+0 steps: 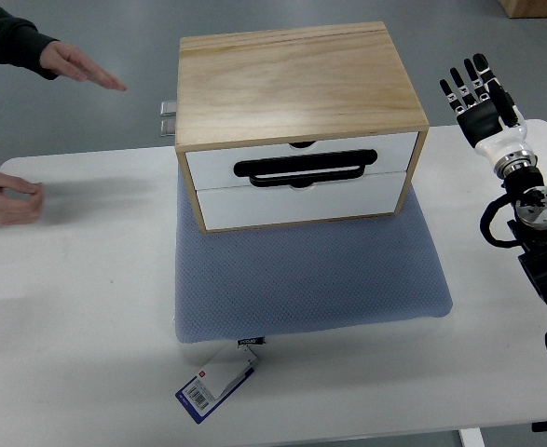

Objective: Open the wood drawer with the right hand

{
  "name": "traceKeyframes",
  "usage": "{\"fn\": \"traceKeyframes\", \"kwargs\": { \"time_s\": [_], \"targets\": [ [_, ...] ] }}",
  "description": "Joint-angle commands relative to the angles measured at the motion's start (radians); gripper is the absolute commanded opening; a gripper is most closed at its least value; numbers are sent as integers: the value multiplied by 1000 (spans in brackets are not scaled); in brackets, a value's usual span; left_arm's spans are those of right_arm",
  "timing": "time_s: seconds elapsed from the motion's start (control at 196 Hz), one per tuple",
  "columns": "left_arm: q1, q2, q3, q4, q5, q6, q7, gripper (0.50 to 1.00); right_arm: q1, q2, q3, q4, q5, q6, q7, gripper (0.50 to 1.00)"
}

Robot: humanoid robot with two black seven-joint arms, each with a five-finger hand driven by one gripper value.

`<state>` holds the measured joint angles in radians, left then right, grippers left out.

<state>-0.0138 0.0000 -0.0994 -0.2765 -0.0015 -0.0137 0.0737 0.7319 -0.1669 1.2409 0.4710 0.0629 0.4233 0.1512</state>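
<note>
A wooden drawer box with two white drawer fronts stands on a blue-grey mat. The upper drawer carries a black bar handle; the lower drawer is under it. Both drawers look shut. My right hand is raised to the right of the box, apart from it, fingers spread and holding nothing. The left arm does not show.
A person's two hands are at the left: one held flat above the floor edge, one curled on the white table. A tagged label hangs from the mat's front edge. A metal part sticks out behind the box's left side.
</note>
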Motion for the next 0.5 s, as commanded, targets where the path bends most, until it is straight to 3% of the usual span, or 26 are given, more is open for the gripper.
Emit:
{"fn": "traceKeyframes", "kwargs": {
  "time_s": [0.0,0.255,0.403,0.408,0.439,0.495],
  "targets": [
    [0,0,3,-1,0,0,0,1000,0,0,0,0,-2,-1,1,944],
    [0,0,4,-10,0,0,-5,1000,20,-31,-35,1,-20,-1,-5,944],
    [0,0,4,-12,0,0,-5,1000,96,-97,-121,3,-81,-1,-7,944],
    [0,0,6,-13,0,0,-5,1000,145,-147,-186,3,-134,-1,-9,944],
    [0,0,6,-13,2,-2,-5,1000,178,-181,-233,5,-179,-1,-12,944],
    [0,0,6,-13,2,-2,-5,1000,189,-190,-248,6,-195,0,-15,944]
  ]
}}
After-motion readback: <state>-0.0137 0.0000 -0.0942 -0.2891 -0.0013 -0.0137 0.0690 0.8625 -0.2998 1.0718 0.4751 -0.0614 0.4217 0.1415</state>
